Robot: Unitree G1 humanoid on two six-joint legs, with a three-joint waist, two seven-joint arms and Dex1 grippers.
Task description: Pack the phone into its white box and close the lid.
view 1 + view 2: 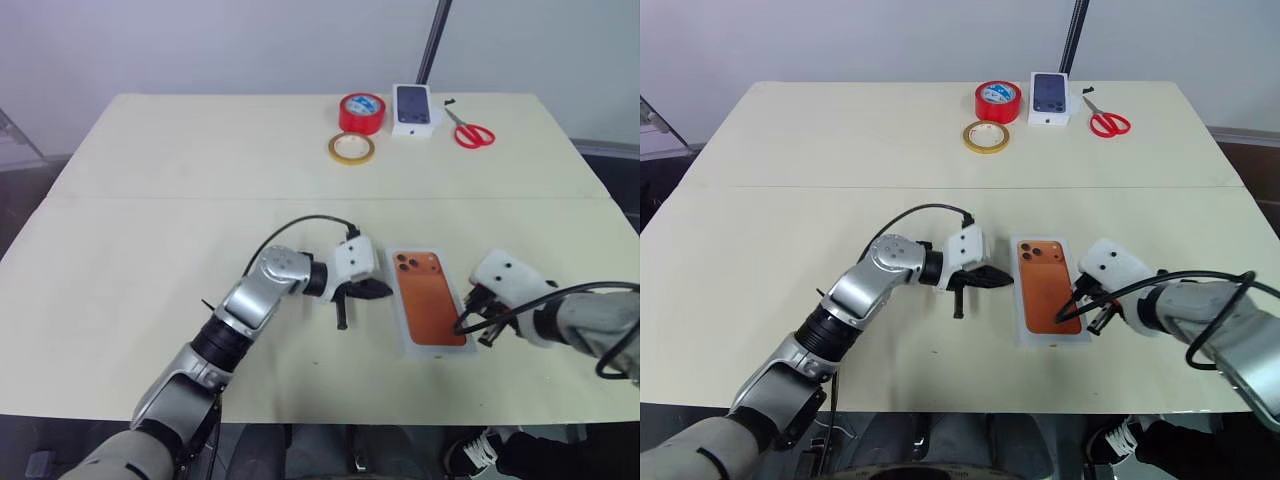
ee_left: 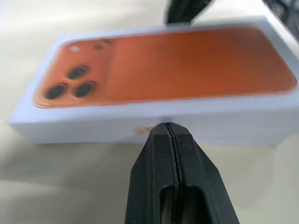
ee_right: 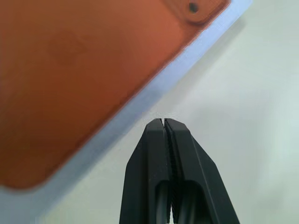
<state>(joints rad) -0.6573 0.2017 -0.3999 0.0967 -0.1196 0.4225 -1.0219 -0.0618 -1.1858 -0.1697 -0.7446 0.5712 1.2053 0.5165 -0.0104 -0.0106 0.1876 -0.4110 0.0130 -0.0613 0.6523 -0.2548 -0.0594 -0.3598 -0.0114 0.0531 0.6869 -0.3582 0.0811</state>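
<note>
The white box [image 1: 440, 351] lies flat near the table's front edge, right of centre. Its top is an orange phone face [image 1: 430, 300] with three dark lenses, framed by a white border. I cannot tell whether that is the phone itself lying in the box or a picture on a closed lid. My left gripper [image 1: 385, 290] is shut, and its tip is just off the box's left long side [image 2: 93, 126]. My right gripper [image 1: 1078, 305] is shut too, and its tip is beside the box's right edge [image 3: 140, 105]. Neither holds anything.
At the table's far side lie a red tape roll [image 1: 362, 112], a yellowish tape ring [image 1: 352, 148], a small white box printed with a dark phone [image 1: 416, 108] and red scissors [image 1: 472, 133]. A dark pole [image 1: 433, 45] rises behind them.
</note>
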